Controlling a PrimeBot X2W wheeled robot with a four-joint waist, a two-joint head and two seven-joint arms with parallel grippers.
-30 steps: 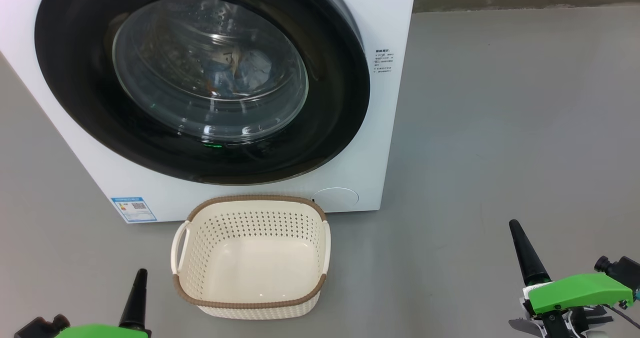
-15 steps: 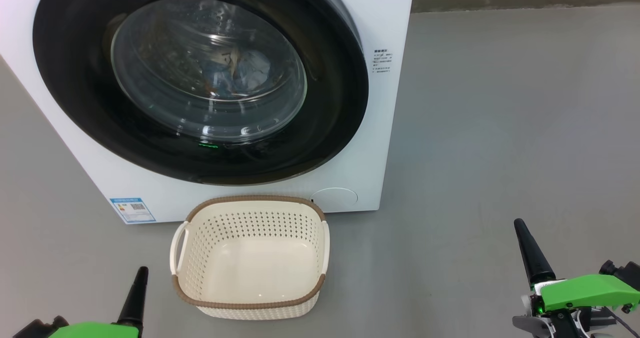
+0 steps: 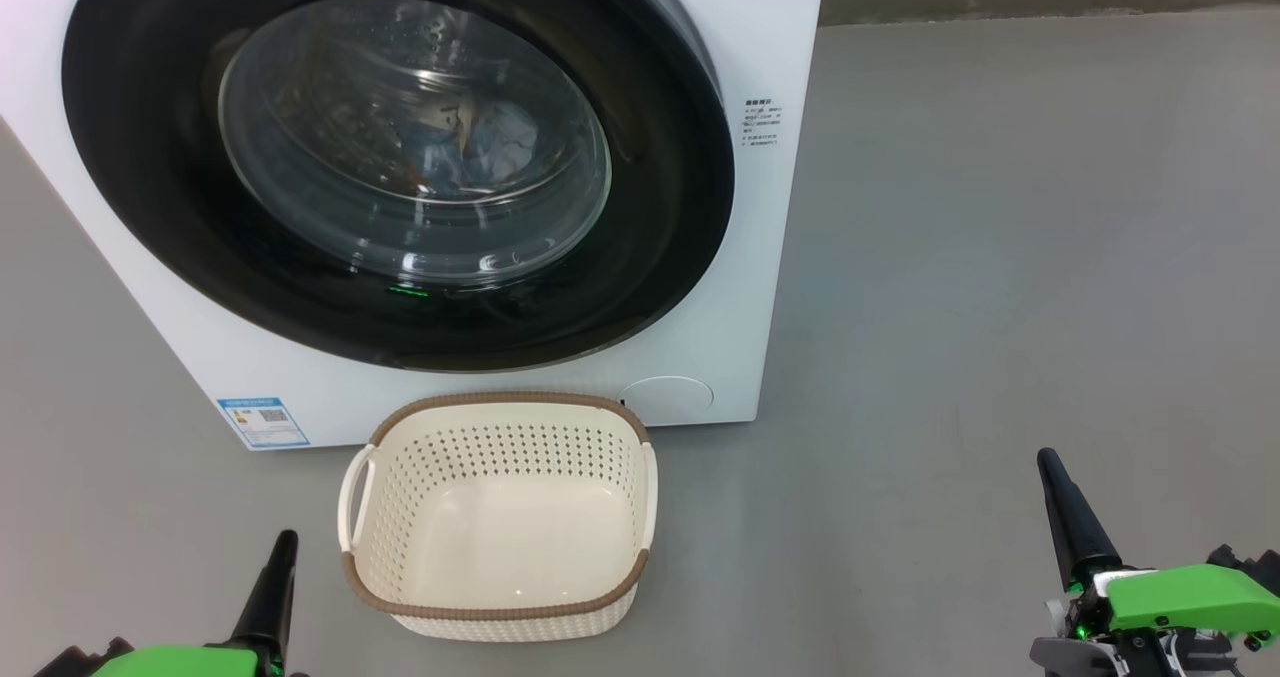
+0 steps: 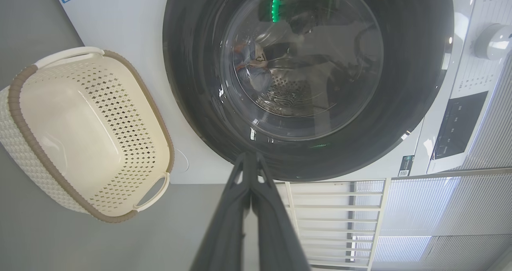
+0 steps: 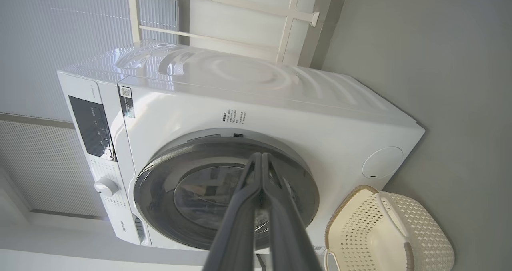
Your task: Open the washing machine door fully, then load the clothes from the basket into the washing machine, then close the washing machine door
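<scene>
- left gripper [image 3: 285, 552] low left in head view, fingers pressed together, nothing held, over the grey floor [image 3: 1000, 257] just left of the basket [image 3: 500, 398]
- right gripper [image 3: 1052, 477] low right, fingers pinched together too, nothing held, well apart from the basket
- washing machine door [image 3: 415, 142] flush on the washing machine [image 3: 770, 37]; the clothes [image 3: 470, 147] visible through its glass, inside the drum
- basket on floor just in front of machine, below door, between blue label [image 3: 262, 422] and round cover [image 3: 667, 397]
- right wrist view adds machine top, control panel [image 5: 91, 131], dial [image 5: 106, 187]
- left wrist view gives drum perforations behind the glass
</scene>
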